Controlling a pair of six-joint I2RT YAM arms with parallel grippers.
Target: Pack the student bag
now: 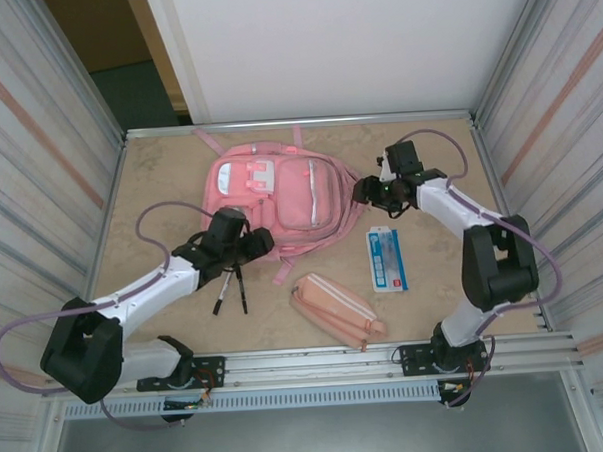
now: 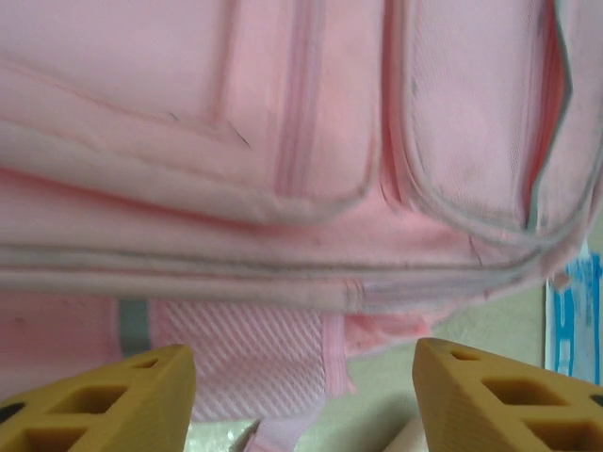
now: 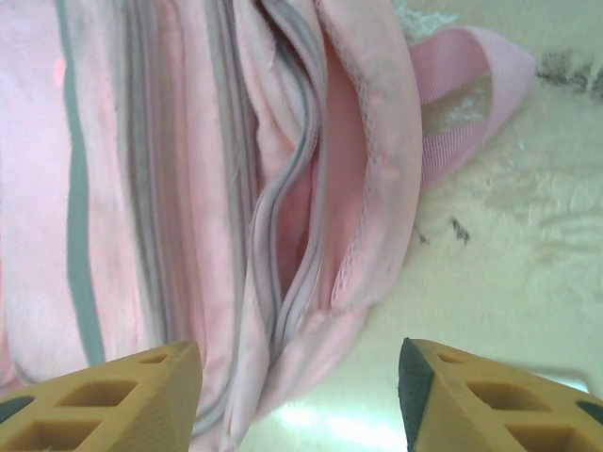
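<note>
L arm reaches low fwd, elbow near the table. L gripper has its fingers apart and empty, bag just ahead of the tips. R arm folds back inward. R gripper is also spread and empty, w/ the bag's zip straight ahead, strap ahead-right.

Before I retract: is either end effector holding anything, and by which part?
Nothing is held. The left end effector and the right end effector both stand open close to the student bag, with nothing between their fingers.
</note>
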